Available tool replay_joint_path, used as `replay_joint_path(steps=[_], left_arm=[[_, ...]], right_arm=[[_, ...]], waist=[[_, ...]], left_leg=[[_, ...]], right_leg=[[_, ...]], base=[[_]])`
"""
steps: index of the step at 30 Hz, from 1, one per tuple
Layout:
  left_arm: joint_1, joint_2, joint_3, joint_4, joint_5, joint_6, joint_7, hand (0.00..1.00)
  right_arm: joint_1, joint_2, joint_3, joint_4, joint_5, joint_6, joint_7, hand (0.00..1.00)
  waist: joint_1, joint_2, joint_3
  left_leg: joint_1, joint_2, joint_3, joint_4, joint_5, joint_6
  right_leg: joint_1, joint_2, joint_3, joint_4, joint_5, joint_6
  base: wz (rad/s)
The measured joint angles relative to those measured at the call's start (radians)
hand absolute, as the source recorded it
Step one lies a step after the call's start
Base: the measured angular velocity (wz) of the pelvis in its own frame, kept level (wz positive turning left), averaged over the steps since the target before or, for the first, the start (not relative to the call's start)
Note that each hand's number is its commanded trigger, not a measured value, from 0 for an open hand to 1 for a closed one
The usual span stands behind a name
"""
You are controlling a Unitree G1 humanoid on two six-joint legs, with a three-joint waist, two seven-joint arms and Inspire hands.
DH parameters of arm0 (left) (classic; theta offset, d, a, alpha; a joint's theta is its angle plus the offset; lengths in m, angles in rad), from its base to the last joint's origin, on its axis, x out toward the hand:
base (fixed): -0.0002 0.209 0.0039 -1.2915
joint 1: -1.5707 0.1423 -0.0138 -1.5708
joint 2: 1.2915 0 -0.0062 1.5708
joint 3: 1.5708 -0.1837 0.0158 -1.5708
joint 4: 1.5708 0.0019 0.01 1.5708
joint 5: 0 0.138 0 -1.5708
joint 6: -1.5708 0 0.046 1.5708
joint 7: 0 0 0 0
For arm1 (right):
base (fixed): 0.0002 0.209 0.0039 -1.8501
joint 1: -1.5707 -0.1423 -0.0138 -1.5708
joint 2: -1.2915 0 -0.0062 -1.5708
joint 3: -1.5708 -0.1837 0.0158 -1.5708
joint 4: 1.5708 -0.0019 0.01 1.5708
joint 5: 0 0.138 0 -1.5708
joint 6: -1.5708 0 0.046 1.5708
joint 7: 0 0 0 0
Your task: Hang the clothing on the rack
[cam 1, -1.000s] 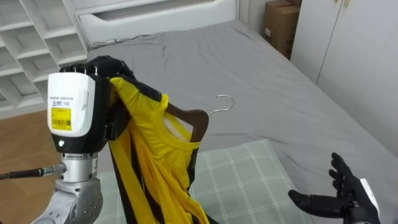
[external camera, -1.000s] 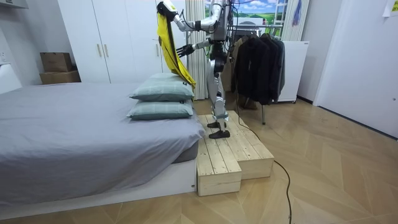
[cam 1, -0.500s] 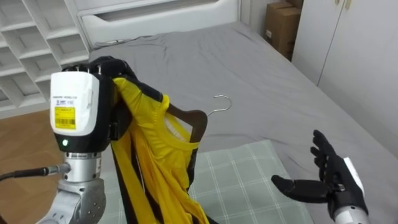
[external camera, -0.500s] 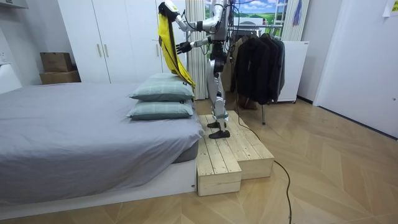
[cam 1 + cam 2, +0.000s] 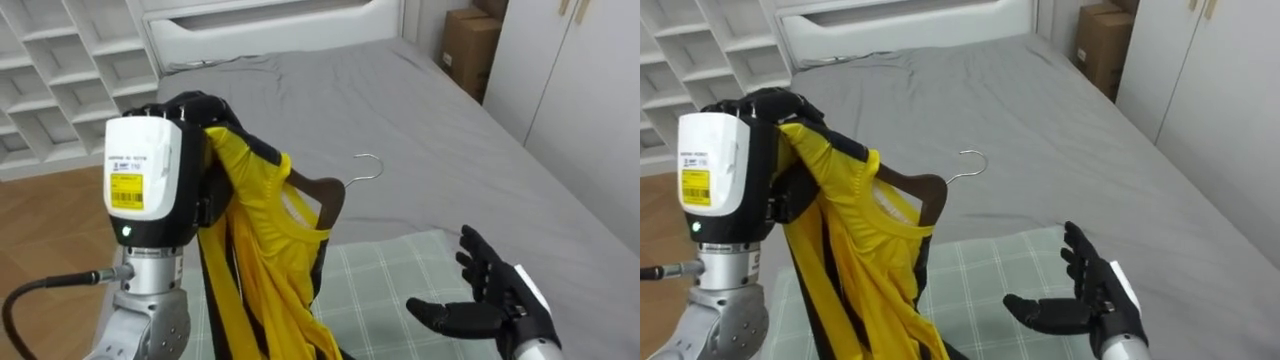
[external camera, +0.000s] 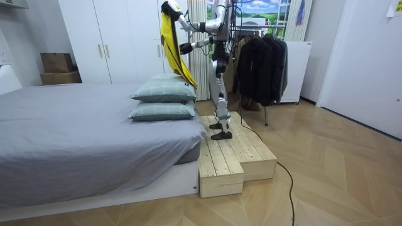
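The left robot hand (image 5: 185,110) is raised in front of the head camera with its dark fingers curled round the top of a yellow garment (image 5: 255,260). It grips the bunched cloth at one end of a dark wooden hanger (image 5: 325,195). The garment has black stripes and hangs from that grip down out of the bottom of the eye views. The hanger's other shoulder sticks out bare from the neckline, and its metal hook (image 5: 368,168) points away from the robot, over the bed (image 5: 400,120).

The right robot hand (image 5: 485,300) shows low on the right, open, with fingers spread and thumb held apart. It holds nothing and stays clear of the garment, above a green checked pillow (image 5: 385,280) at the near end of the grey bed.

Beyond the bed stand white open shelves (image 5: 60,60), a cardboard box (image 5: 472,45) and white wardrobe doors (image 5: 580,90).

In the room view the robot stands upright on a low wooden platform (image 6: 232,157) beside the bed. It holds the garment high above two stacked pillows. A rack of dark clothes (image 6: 260,66) is close behind it.
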Motion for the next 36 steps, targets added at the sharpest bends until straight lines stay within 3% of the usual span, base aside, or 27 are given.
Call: replay_joint_path(steps=[3,6,11,15,21,36], left_arm=[[-0.003,-0.001,0.0,-0.015,0.0,0.001,0.0,1.0],[-0.004,-0.007,0.0,-0.019,0.0,0.001,0.003,1.0],[-0.005,-0.011,0.0,-0.023,0.0,0.004,0.012,1.0],[-0.005,-0.034,0.0,-0.026,0.0,0.005,0.02,1.0],[-0.006,-0.043,-0.01,-0.032,0.007,0.012,0.02,1.0],[-0.01,-0.044,-0.053,-0.033,0.016,0.011,0.019,1.0]], right_arm=[[-0.007,0.027,0.003,0.001,0.049,0.0,-0.001,0.0],[-0.029,0.03,0.018,0.029,0.094,0.0,-0.002,0.0],[-0.036,0.03,0.02,0.031,0.147,0.0,-0.002,0.0],[-0.036,0.03,0.031,0.031,0.169,0.0,-0.001,0.0],[-0.063,0.029,0.097,0.068,0.167,0.001,0.003,0.0],[-0.092,0.028,0.137,0.068,0.193,0.001,0.022,0.0]], waist=[[0.002,0.0,0.0001],[0.002,0.001,0.0008],[0.015,0.005,0.004],[0.018,0.012,0.0078],[0.012,0.01,0.0083],[0.012,-0.001,0.0077]], left_leg=[[0.003,0.005,0.001,0.0,0.0,0.0],[0.011,0.007,0.001,0.0,0.0,0.0],[0.009,0.008,0.001,-0.003,-0.001,0.0],[0.007,0.006,0.001,-0.019,-0.002,0.001],[0.007,0.002,0.001,-0.019,-0.002,0.001],[0.0,0.008,-0.001,-0.004,-0.001,0.001]], right_leg=[[0.003,0.001,0.0,0.0,0.0,0.0],[0.013,0.0,-0.002,-0.002,0.0,0.0],[0.009,0.001,-0.004,0.0,0.0,0.0],[-0.001,0.002,-0.009,0.001,0.0,0.0],[-0.003,0.002,-0.012,0.002,0.0,0.0],[-0.006,-0.002,-0.025,0.011,0.0,0.0]], base=[[0.0],[0.0],[0.0],[0.0],[0.0],[0.0]])
